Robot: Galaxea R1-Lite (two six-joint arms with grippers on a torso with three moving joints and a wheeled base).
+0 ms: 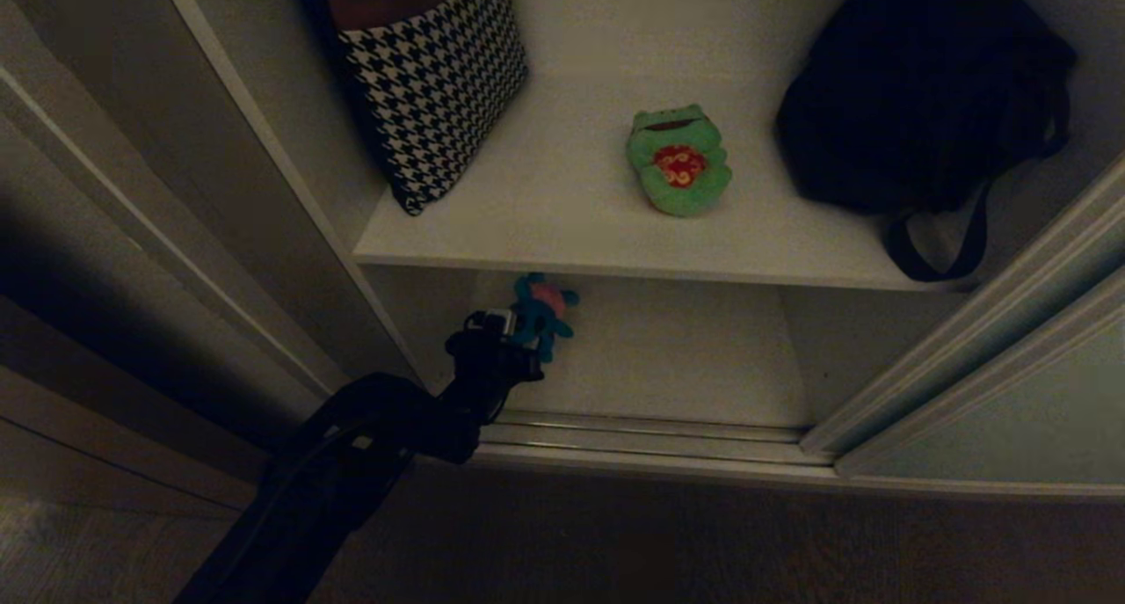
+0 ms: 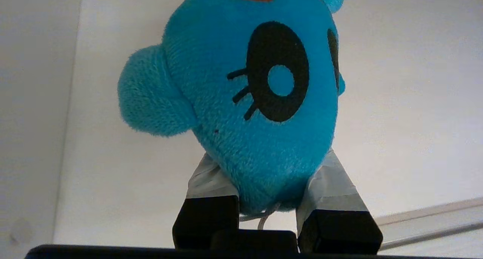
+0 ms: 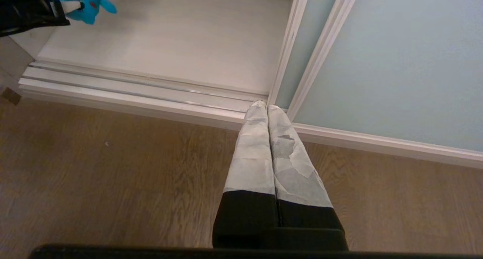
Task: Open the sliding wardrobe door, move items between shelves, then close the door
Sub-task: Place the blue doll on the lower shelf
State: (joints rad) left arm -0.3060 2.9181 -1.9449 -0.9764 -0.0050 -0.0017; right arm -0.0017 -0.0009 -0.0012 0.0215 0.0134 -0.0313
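White shelves fill the open wardrobe: the upper shelf [image 1: 562,191] carries the green toy [image 1: 678,160], and the lower shelf [image 1: 668,358] sits beneath it. The left gripper [image 2: 273,213] hangs over the lower shelf's left end, jaws pinched partway on the teal toy [image 2: 253,97], whose long axis points up toward the upper shelf's front edge. The right gripper [image 3: 267,110], jaws pressed together and empty, is parked by the door [image 3: 396,59].
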